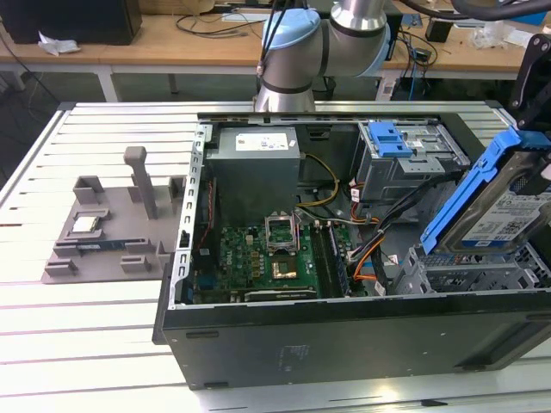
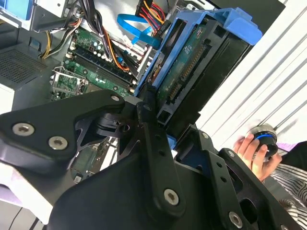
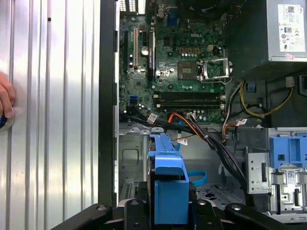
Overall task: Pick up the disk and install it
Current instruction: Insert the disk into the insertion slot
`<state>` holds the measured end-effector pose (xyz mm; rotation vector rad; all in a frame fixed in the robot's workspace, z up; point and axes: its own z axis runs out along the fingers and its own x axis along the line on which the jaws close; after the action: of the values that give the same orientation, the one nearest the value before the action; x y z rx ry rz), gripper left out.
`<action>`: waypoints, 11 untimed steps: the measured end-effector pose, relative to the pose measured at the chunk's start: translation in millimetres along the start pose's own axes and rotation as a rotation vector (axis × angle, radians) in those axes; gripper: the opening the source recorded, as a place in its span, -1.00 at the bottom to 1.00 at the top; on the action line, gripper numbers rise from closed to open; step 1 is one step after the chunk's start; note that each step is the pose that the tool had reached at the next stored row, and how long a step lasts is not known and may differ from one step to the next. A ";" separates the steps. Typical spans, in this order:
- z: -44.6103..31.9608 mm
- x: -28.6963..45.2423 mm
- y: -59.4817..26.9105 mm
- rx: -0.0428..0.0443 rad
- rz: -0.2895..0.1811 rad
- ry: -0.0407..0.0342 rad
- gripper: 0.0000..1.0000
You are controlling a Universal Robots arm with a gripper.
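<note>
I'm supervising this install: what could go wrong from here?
The tool holds the disk tilted above the drive cage, so a corner might catch its metal rim. The orange cables beside the cage could get pinched. A hand rests on the table near the case, perhaps too close.

An open black computer case (image 1: 344, 344) lies on a pale slatted table (image 1: 77, 344). Inside, a green motherboard (image 1: 250, 258) sits next to a grey power supply (image 1: 254, 172), and a metal drive cage (image 1: 405, 168) with a blue bracket (image 1: 387, 138) on top stands toward the exterior view's right. Orange and black cables (image 1: 366, 258) run between them. On the exterior view's left, beside the case, a grey fixture (image 1: 146, 194) bears a small square chip (image 1: 83, 225) and a narrow memory stick (image 1: 99, 244). Wooden benches (image 1: 198, 43) stand behind.
</note>
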<state>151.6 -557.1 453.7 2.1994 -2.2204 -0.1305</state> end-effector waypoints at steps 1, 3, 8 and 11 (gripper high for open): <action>0.0 0.0 0.0 -0.0001 0.000 0.0001 -0.26; 0.3 0.0 0.0 0.0000 0.000 0.0002 -0.26; 6.8 0.3 -1.7 -0.0003 0.000 0.0044 -0.26; 11.6 0.5 -2.1 -0.0009 0.000 0.0043 -0.26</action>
<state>152.9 -557.1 442.0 2.1967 -2.2182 -0.1267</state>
